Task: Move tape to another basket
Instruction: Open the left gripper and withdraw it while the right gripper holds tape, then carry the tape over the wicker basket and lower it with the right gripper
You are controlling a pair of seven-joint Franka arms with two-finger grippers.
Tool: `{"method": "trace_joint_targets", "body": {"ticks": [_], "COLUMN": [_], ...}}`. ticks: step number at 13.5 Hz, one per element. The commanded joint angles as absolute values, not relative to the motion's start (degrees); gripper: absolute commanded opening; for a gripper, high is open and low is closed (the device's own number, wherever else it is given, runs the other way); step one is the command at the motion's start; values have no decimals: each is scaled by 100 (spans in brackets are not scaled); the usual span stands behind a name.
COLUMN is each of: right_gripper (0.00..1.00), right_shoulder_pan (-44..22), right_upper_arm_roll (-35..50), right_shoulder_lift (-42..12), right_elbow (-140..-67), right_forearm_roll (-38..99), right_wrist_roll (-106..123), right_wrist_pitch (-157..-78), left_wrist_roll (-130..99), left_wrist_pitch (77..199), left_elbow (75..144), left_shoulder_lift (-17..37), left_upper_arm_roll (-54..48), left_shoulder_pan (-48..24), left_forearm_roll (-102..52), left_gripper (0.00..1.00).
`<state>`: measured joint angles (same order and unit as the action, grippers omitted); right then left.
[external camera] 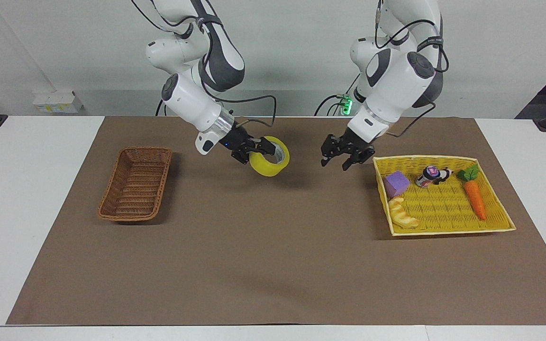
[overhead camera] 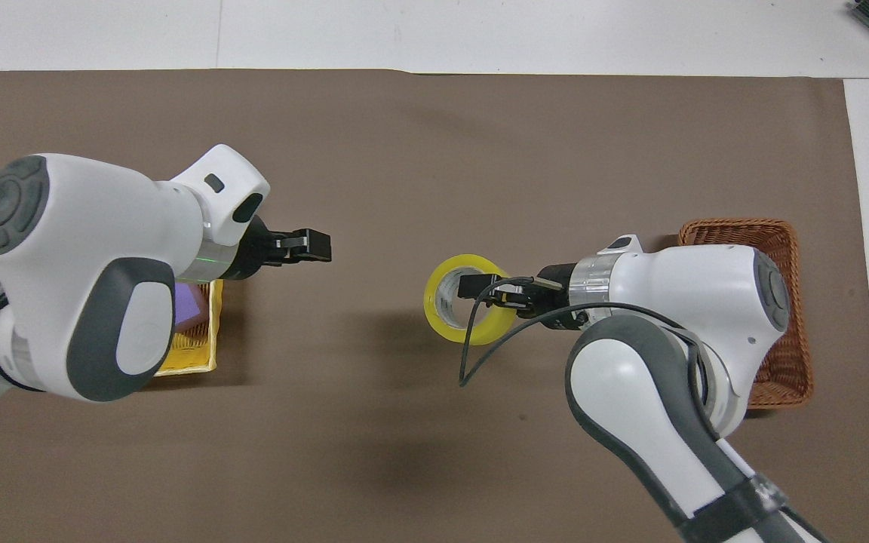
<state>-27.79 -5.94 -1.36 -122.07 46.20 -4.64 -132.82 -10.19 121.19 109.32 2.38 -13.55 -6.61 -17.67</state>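
now right gripper (external camera: 264,150) clamps tape (external camera: 269,163) aloft.

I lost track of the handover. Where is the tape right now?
The tape hangs in the right gripper above the brown mat's middle, between the wicker basket and the yellow tray; the open left gripper is apart from it.
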Motion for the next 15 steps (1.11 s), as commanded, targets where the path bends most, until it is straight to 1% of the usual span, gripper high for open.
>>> {"method": "trace_joint_targets", "body": {"ticks": [1, 2, 4, 5, 7, 8, 10, 12, 15], "right_gripper": [0, 0, 0, 0, 0, 0, 0, 0, 0], "right_shoulder_pan": [-2480, -2348, -1997, -1891, -1723, -1679, -1521, -1459, -1319], "right_upper_arm_roll": [-571, -580, -580, -597, -598, -615, -615, -624, -606], "right_shoulder_lift": [-123, -158, -158, -150, -106, -88, -88, -88, -123], "right_elbow": [-11858, -11604, -11173, -10997, -10733, -10618, -10285, -9968, -9328], "right_forearm_roll": [3835, 3580, 3122, 2911, 2419, 2243, 1839, 1479, 872], "right_wrist_roll": [-1061, -1133, -1160, -1151, -1204, -1282, -1432, -1494, -1398], "right_wrist_pitch": [-12861, -12432, -11684, -11428, -11216, -11058, -10751, -10338, -9399], "left_wrist_roll": [-503, -196, 462, 849, 1282, 1318, 1353, 1362, 1362], "left_wrist_pitch": [11962, 11971, 11997, 11962, 11910, 11674, 10745, 10102, 9030], "left_elbow": [10934, 10925, 10785, 10654, 10277, 9961, 9171, 8721, 8062], "left_shoulder_lift": [167, 176, 219, 220, 176, 184, 220, 185, 202], "left_upper_arm_roll": [-872, -644, -134, 94, 490, 631, 773, 843, 993], "left_shoulder_pan": [-668, -677, -721, -712, -703, -668, -650, -650, -650], "left_forearm_roll": [-1093, -803, -406, -300, -202, -193, -150, -114, -141], "left_gripper": [92, 100, 100, 100, 100, 100, 100, 100, 100]}}
